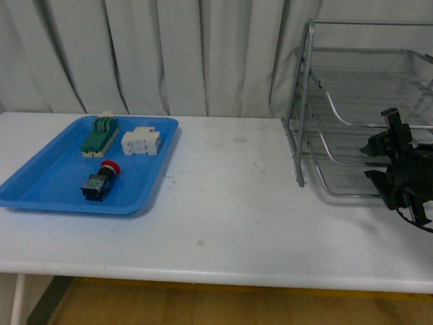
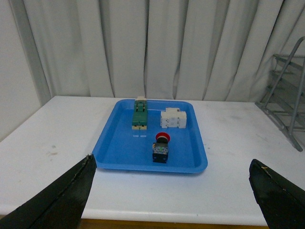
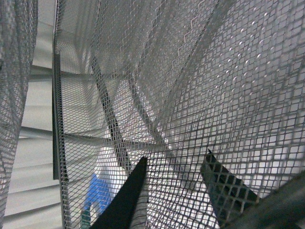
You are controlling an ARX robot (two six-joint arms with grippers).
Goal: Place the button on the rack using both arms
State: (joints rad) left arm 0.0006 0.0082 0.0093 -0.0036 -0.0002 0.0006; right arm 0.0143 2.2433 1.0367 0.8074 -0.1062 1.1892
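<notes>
Left end effector (image 2: 171, 162) spread wide, empty, well short of button (image 2: 161, 147) lying in blue tray (image 2: 143, 168) on desk (image 2: 57, 143). Right end effector (image 3: 174, 179) apart at rack (image 1: 305, 101). Button likely light, rigid; pinch blocky body, not slick round cap.

In the front view the rack (image 1: 352, 101) runs off the right edge at upper right, so its far side is unseen. The right gripper (image 1: 383, 160), at middle right, is cut by that edge, and its arm is out of frame. The table (image 1: 237, 223) runs off both sides. The button (image 1: 101, 180), at left, is too small and soft to read any marking. In the left wrist view the left gripper (image 2: 171, 163) shows only two fingers (image 2: 62, 198), both cut by the frame, and the rack shows only a corner. In the right wrist view, mesh fills the picture and veils one finger (image 3: 224, 191). Which tier it is cannot be told, nor can the blue blur (image 3: 97, 193) beyond it.
</notes>
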